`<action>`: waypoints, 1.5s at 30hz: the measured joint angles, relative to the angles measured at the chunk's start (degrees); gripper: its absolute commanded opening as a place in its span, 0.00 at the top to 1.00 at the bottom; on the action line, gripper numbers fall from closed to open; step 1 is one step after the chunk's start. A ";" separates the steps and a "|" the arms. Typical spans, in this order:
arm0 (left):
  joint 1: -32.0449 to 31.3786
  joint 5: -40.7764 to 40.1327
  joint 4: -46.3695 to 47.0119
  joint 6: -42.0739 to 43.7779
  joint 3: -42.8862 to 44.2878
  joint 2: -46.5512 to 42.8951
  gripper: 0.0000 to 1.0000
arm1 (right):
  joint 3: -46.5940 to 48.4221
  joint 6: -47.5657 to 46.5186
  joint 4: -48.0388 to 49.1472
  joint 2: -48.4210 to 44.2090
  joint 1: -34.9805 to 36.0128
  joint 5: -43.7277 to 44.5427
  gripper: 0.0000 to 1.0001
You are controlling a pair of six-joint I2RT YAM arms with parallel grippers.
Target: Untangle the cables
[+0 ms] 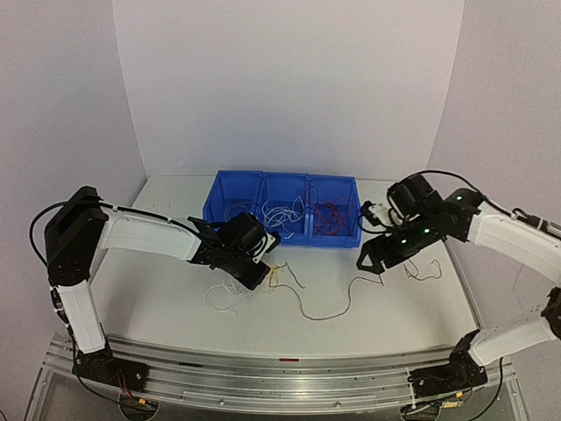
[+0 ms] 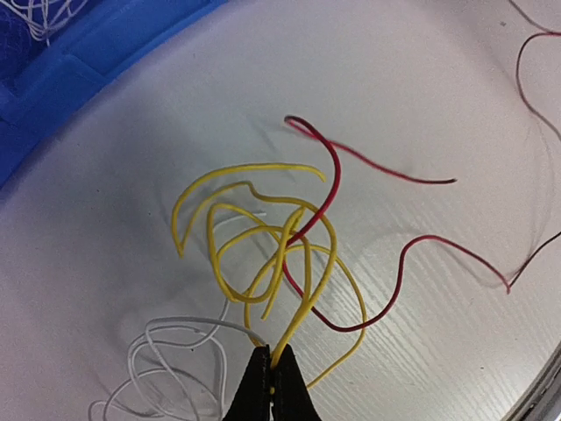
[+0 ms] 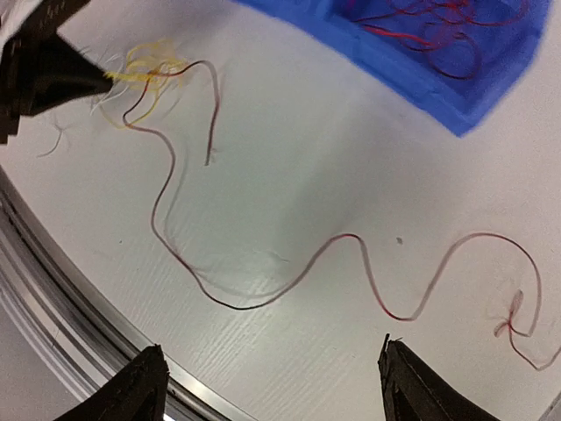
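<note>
My left gripper [image 2: 273, 368] is shut on a yellow cable [image 2: 263, 237], a loopy bundle lifted just off the table. A red cable [image 2: 386, 298] threads through the yellow loops and trails right. White cable [image 2: 166, 360] lies in loops at the lower left. In the top view the left gripper [image 1: 263, 274] sits at the tangle [image 1: 279, 274] before the blue bin. My right gripper [image 3: 272, 386] is open and empty above a long red cable [image 3: 289, 276] that snakes over the table; it also shows in the top view [image 1: 368, 260]. A small red cable [image 1: 423, 270] lies further right.
A blue three-compartment bin [image 1: 282, 230] stands at the back, with white cables in the left and middle parts and red cables [image 1: 331, 217] in the right part. The table's metal front rail [image 3: 79, 307] runs well in front of the right gripper.
</note>
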 measured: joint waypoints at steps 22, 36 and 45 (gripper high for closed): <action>-0.65 8.32 0.49 -9.68 -2.13 -15.76 1.00 | 0.10 1.26 38.39 28.03 16.82 -2.81 0.44; -0.69 5.52 0.89 -11.84 -6.05 -19.65 1.00 | -6.93 6.16 42.69 24.25 16.54 10.75 1.00; 3.43 -11.24 -9.05 -23.83 -6.73 -21.87 1.00 | -15.32 16.30 27.86 1.53 3.68 25.50 1.00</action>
